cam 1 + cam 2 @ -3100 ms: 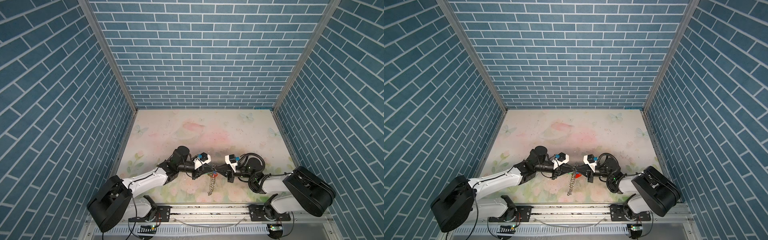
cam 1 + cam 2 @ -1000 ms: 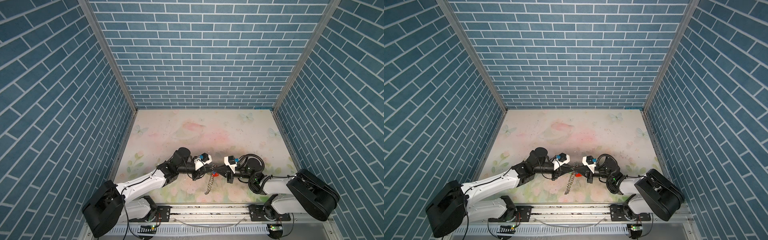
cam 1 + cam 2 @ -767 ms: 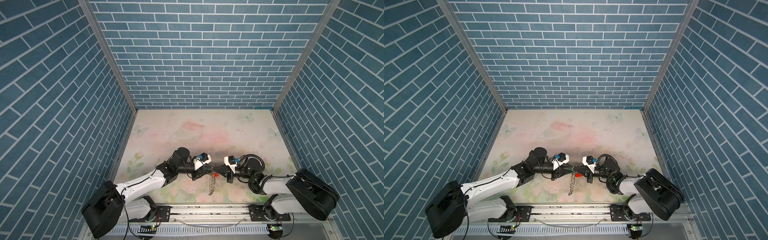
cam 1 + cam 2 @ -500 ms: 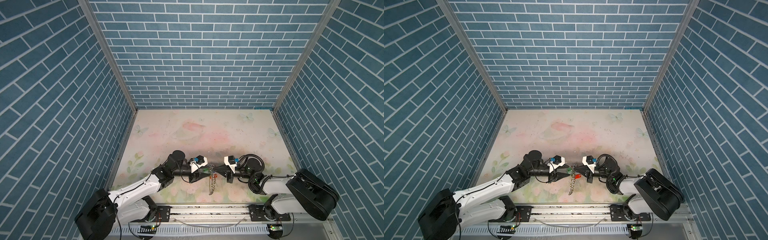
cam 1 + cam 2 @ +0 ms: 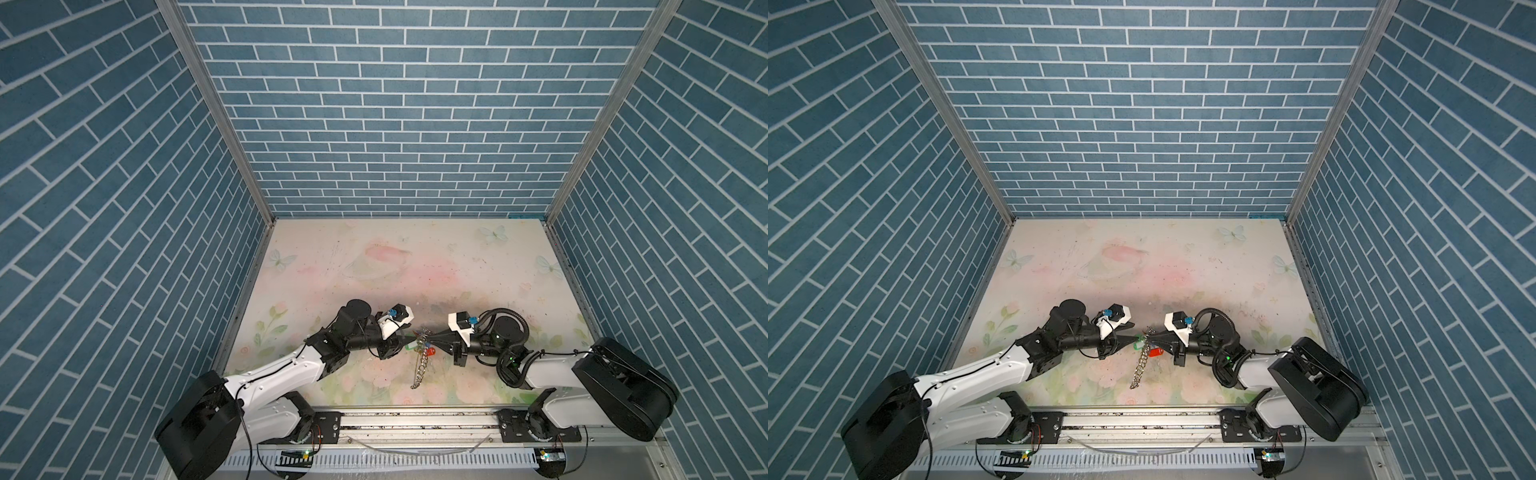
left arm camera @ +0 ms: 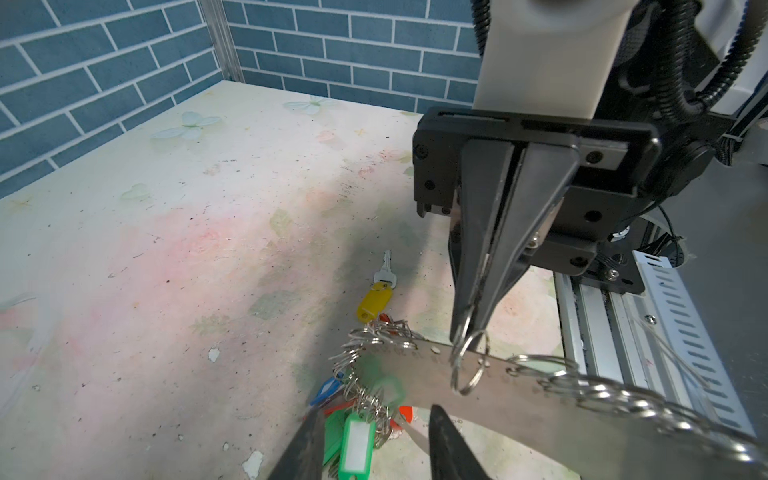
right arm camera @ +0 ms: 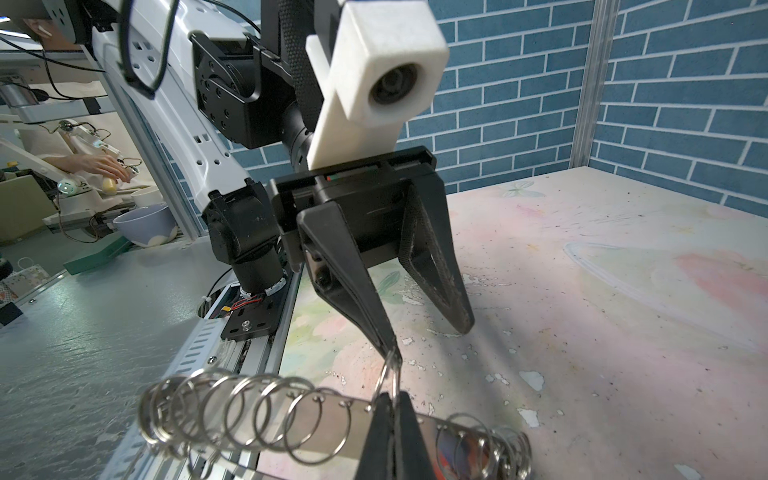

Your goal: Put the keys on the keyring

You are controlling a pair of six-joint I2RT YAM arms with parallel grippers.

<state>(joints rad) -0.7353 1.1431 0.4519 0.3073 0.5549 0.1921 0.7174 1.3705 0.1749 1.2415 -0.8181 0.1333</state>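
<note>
Your right claw (image 6: pixel 469 329) was clenched on a silver wire ring (image 6: pixel 468 368) of the flat grey metal keyring (image 6: pixel 519 401), your left claw (image 7: pixel 430 340) released beside it; the light, stiff yellow-tagged key (image 6: pixel 375 300) lay on the bench (image 6: pixel 166 249) just beyond, probably best pinched by its tag.

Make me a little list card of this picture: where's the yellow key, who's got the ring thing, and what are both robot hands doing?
yellow key: lying flat on the table, not held, apart from the keyring
keyring: held up off the table, green tag hanging under it
right fingers: shut, pinching one wire ring of the keyring
left fingers: open, one tip right by that same ring
job: yellow key not on the keyring yet
</note>
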